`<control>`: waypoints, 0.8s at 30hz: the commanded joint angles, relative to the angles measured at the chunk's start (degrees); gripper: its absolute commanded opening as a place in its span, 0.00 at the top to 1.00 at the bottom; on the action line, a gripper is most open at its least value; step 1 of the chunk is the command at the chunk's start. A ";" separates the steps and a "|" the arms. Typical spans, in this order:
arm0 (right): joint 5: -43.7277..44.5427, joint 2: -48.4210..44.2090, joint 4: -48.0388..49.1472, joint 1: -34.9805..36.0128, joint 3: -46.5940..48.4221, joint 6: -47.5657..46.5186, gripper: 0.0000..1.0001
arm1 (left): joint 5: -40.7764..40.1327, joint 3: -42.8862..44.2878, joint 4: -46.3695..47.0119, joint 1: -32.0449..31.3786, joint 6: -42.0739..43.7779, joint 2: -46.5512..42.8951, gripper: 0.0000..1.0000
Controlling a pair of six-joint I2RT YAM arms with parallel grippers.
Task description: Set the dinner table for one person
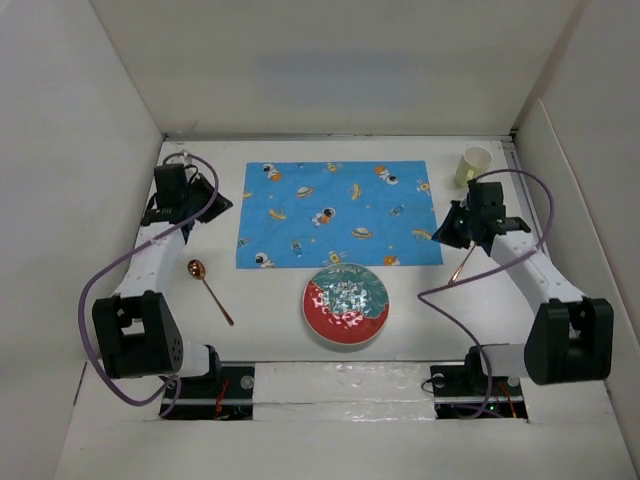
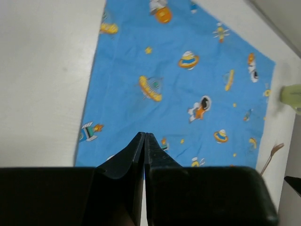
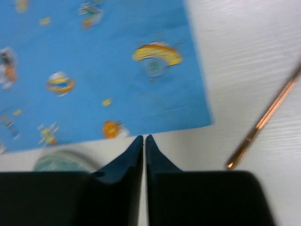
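Two arms are seen from above on the white bench (image 1: pixel 270 335), which carries everything. A blue mat (image 1: pixel 335 210) is laid centre-far, with a plate (image 1: pixel 345 305) at its near edge. A spoon (image 1: pixel 210 290) is placed left, a cup (image 1: pixel 474 165) far right, and a copper utensil (image 1: pixel 462 262) by the right arm.
Left wrist: left jaws are pressed together over the mat's edge, nothing pinched.
Right wrist (blurred): right jaws are pressed together over bare bench beside the mat's corner.

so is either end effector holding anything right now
Nothing is held: the left end effector and the right end effector are both shut and empty.
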 commanded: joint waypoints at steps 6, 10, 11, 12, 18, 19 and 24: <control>-17.70 -9.48 6.31 15.31 -11.05 0.67 0.59 | -3.94 12.27 -4.56 -11.94 5.75 -4.18 1.00; -20.94 -8.70 10.63 16.74 -17.21 2.70 0.29 | -5.27 14.83 -4.21 -19.59 6.36 -4.01 0.89; -21.65 -8.09 11.33 17.26 -18.09 2.79 0.29 | -4.48 14.74 -4.04 -19.60 6.19 -4.01 0.83; -22.52 -6.25 12.90 17.27 -19.41 2.79 0.29 | -3.60 14.57 -3.77 -19.60 5.84 -4.01 0.81; -26.66 1.49 22.47 18.50 -22.76 5.07 0.40 | -3.33 12.72 -3.68 -19.60 5.75 -4.62 0.78; -27.62 3.68 23.54 18.50 -23.37 5.86 0.42 | -4.03 12.55 -4.03 -19.60 5.84 -4.80 0.78; -27.98 9.58 30.74 18.50 -24.96 7.53 0.54 | -6.67 12.72 -5.26 -19.60 6.19 -6.38 0.77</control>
